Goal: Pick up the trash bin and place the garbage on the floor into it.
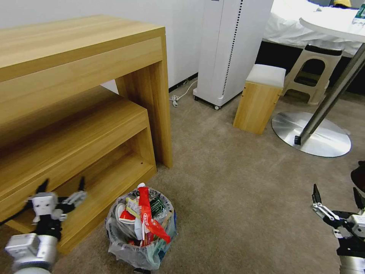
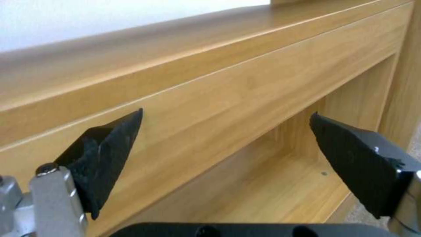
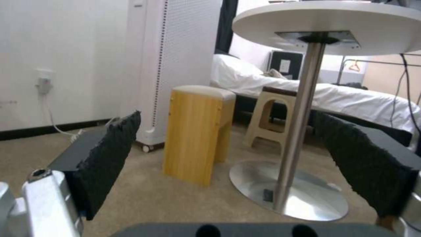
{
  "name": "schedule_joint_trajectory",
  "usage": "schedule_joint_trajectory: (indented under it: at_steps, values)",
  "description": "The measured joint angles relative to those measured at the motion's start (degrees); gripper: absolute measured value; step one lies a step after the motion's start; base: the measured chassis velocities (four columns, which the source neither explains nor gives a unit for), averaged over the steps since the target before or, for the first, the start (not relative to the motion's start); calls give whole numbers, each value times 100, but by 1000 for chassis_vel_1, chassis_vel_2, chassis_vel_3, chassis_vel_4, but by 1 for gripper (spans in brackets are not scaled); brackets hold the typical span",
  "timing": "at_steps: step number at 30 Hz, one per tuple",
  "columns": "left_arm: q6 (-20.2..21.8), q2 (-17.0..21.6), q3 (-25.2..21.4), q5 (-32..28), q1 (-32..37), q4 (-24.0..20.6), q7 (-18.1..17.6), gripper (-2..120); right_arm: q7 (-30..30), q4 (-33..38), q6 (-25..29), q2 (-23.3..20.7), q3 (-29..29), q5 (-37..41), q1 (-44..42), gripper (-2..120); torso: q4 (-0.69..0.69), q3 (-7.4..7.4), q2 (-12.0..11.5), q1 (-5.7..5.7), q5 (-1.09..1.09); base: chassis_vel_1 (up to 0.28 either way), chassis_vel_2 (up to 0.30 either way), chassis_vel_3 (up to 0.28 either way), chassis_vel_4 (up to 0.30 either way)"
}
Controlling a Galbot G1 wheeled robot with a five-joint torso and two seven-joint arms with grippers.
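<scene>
We list the trash bin (image 1: 140,232), heaped with garbage (image 1: 146,217) (red wrappers uppermost), on the floor (image 1: 243,190) between left jaws (image 1: 61,186) and right jaws (image 1: 336,197), both spread wide, empty.

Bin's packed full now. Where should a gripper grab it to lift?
Probably the rim of the trash bin on its left side, approached from above by the open left gripper. The bin stands upright; red wrappers crowd the middle, and that rim arc looks barest.

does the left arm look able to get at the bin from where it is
Probably yes. The left claw hangs open beside the bin, with the shelf's lower board showing between them; the wooden shelf stands behind it, not in the way.
</scene>
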Motion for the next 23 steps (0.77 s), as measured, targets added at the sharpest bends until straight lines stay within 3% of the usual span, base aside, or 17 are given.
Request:
schedule_joint_trajectory:
  at_steps: [4, 6, 7, 9, 13, 18, 23]
  values:
    - [-109, -39, 132, 45, 107, -130, 272, 100, -52, -4, 0, 1, -35, 11, 79, 100, 0, 0, 0, 0, 1, 0, 0, 0, 0]
    - [-290, -8, 237, 60, 139, -137, 679, 100, -56, -2, -2, 1, -42, 29, 110, 100, 0, 0, 0, 0, 0, 0, 0, 0, 0]
    - [-290, -8, 237, 60, 139, -137, 679, 100, -56, -2, -2, 1, -42, 29, 110, 100, 0, 0, 0, 0, 0, 0, 0, 0, 0]
    - [-527, 31, 323, 62, 123, -89, 1285, 100, -83, -2, -8, -13, -43, 79, 138, 100, -1, 0, 0, 0, 1, 0, 0, 0, 0]
    - [-662, 35, 352, -34, -49, 112, 1725, 100, -240, -1, 9, -35, -42, 195, 162, 100, -1, 0, 0, 0, 1, 0, 0, 0, 0]
    - [-756, 45, 208, -139, -172, 377, 2111, 100, -470, 18, 19, -26, -134, 310, 192, 100, 0, 0, 0, 0, 0, 0, 0, 0, 0]
    - [-770, 31, 119, -115, -172, 393, 2208, 100, -642, 59, 2, -4, -221, 374, 184, 100, 0, 0, 0, 0, 1, 0, 0, 0, 0]
